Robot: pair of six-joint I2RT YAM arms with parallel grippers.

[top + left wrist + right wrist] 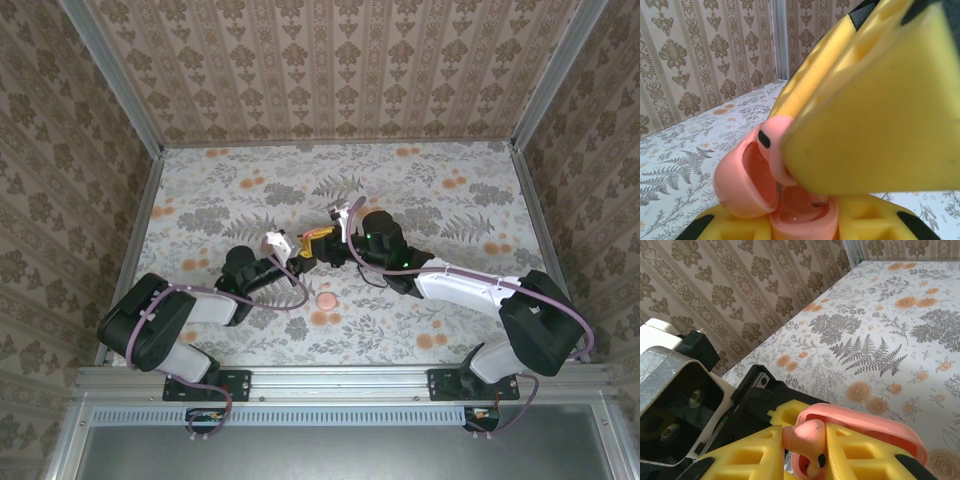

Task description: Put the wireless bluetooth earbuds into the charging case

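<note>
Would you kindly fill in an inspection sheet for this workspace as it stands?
Surface: floral-printed table covering, flat, nothing spilled.
Job's things: small salmon-pink plastic earbud held at the mouth of the salmon-pink hinged plastic charging case, lid open; whether it is seated cannot be told.
Clutter: round flat pink disc lying on the covering just near of the two end effectors.
End effectors: left end effector shut on the charging case; right end effector shut on the earbud.
Cables: purple cables run along both arms.
Surroundings: patterned wallpaper walls; metal frame rail at the near edge.
</note>
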